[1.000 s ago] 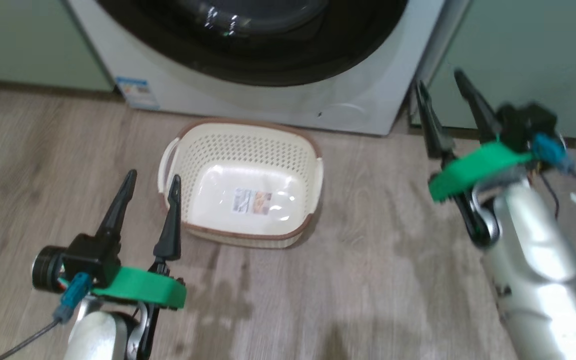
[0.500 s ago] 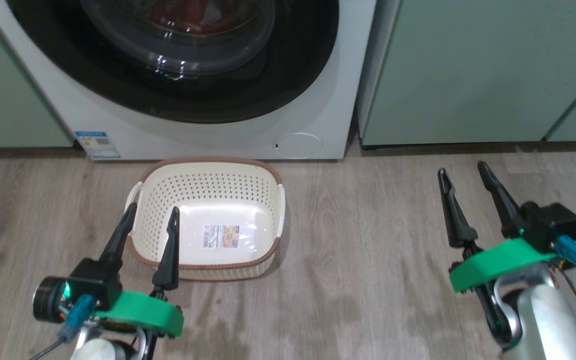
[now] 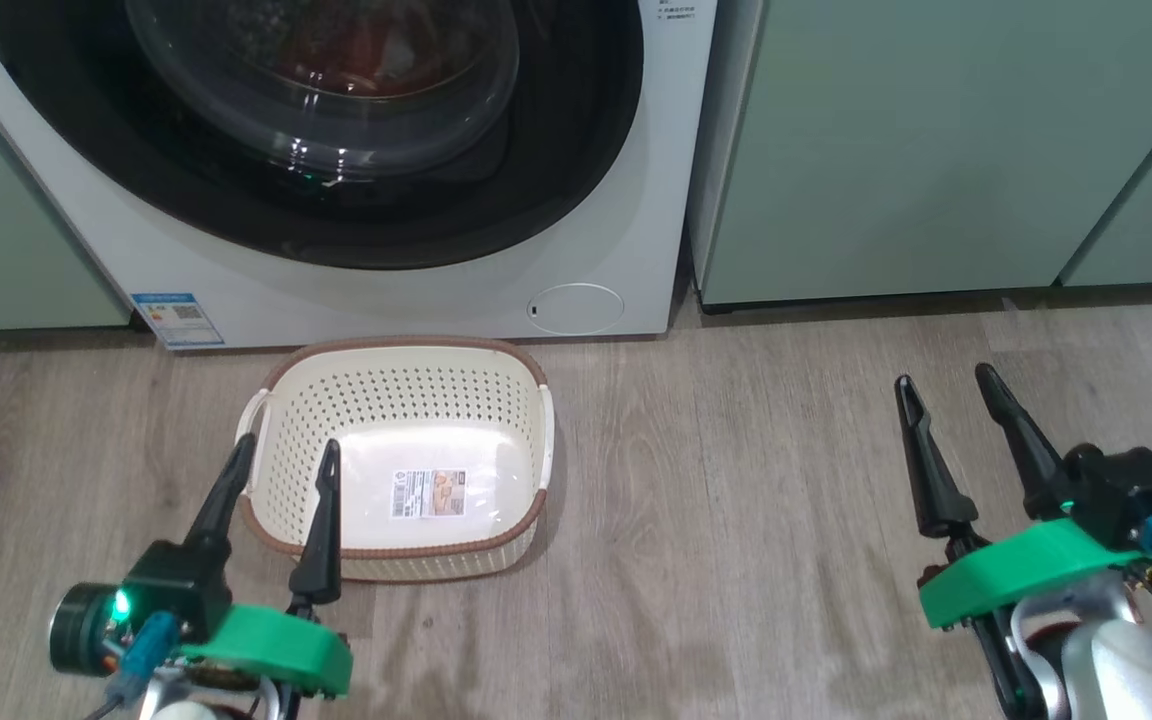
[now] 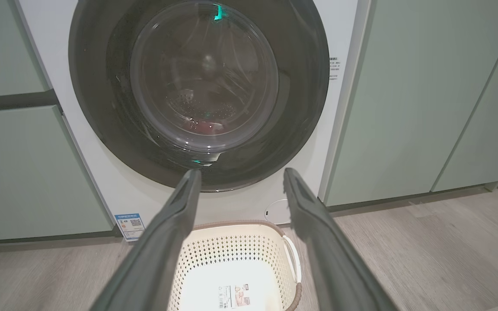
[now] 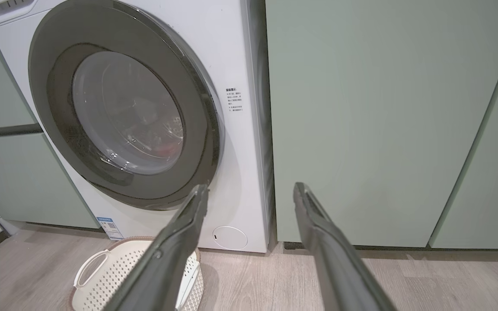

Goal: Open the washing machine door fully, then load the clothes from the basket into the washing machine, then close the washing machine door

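Both grippers' fingers stand apart, clasping nothing. The left gripper (image 3: 286, 448) hangs over the near-left rim of the basket (image 3: 406, 343), and the right gripper (image 3: 945, 380) hangs over bare floor (image 3: 756, 500) well to the basket's right. One cream basket with two white handles (image 4: 294, 259) sits just before the one washing machine (image 3: 416, 295). Its one door (image 3: 576, 150), a glossy black rim round bulging glass, lies closed. The head and left wrist views show red clothes (image 4: 201, 126) behind the glass. The right wrist view shows a small printed label (image 5: 233, 100) beside the door.
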